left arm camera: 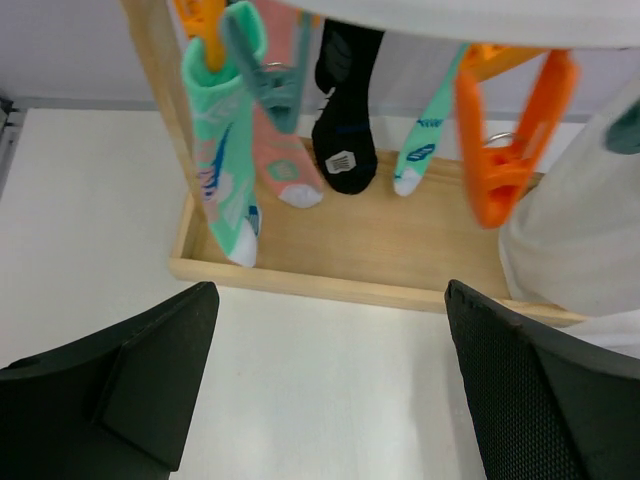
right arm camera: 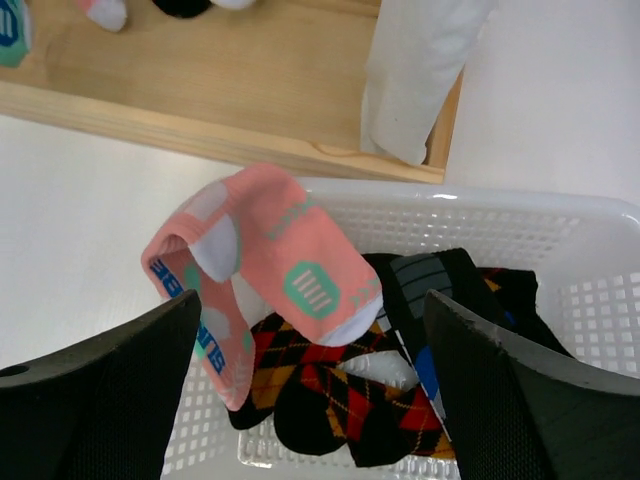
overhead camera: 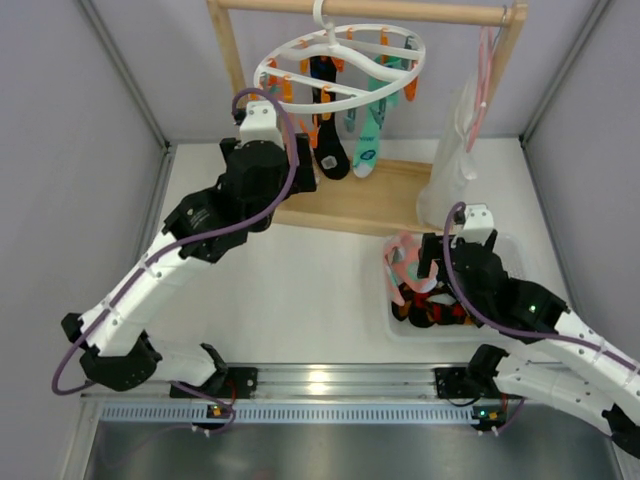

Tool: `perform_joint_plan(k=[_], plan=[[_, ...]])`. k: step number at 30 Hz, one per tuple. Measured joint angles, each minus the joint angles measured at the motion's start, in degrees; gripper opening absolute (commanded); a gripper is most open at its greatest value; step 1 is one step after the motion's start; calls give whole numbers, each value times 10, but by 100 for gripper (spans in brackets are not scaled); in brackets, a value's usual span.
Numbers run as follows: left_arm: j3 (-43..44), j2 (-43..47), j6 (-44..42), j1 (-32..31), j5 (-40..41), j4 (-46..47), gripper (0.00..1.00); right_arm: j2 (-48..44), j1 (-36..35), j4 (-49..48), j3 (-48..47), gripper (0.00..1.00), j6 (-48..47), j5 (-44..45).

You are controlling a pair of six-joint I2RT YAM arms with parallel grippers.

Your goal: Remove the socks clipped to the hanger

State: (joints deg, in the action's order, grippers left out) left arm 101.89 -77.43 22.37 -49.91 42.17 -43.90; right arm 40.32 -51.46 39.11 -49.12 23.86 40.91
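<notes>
Grey walls [overhead camera: 80, 150] close in a white worktop [overhead camera: 320, 300], and I'm reading across it from the left. The left arm [overhead camera: 150, 278] reaches up from the lower left of the overhead view to the foot of the wooden rack [overhead camera: 370, 200] at upper centre. The left jaws stand wide apart with nothing between them, one at each bottom corner of the left wrist view, looking at the rack's base tray. Above them the hanger [overhead camera: 330, 42] hangs by its hook from the rack's top bar, with socks clipped under its ring. In the left wrist view these run across the top of the frame. A mint patterned sock [left arm camera: 225, 170] is at the upper left. A clipped pink sock [left arm camera: 285, 160] is just beside it, then a black sock [left arm camera: 345, 150] with a white mark, then a second mint sock [left arm camera: 425, 150]. An orange clothespin [left arm camera: 510, 140] shows at the upper right, empty as far as I can see. Right of that hangs a long white garment [left arm camera: 580, 230]. Further right, at the lower right of the overhead view, the right arm [overhead camera: 520, 300] hovers over a white mesh basket [right arm camera: 560, 240]. The right jaws are apart and grip nothing. Below them a loose pink sock [right arm camera: 290, 260] lies draped over the basket's left rim, partly on top of black argyle socks [right arm camera: 330, 390] lying inside.
</notes>
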Motion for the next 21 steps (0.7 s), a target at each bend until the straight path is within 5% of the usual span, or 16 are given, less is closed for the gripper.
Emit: perform_joint_plan(k=[5, 13, 21], plan=[[-87, 74, 4, 77, -16, -3, 98, -13, 0, -11, -24, 88, -21, -22], [-153, 106, 4, 158, -24, -36, 98, 71, 3, -155, -21, 82, -68, -214], [-229, 224, -1, 158, -19, -47, 98, 216, 2, -372, -21, 100, -78, -347]])
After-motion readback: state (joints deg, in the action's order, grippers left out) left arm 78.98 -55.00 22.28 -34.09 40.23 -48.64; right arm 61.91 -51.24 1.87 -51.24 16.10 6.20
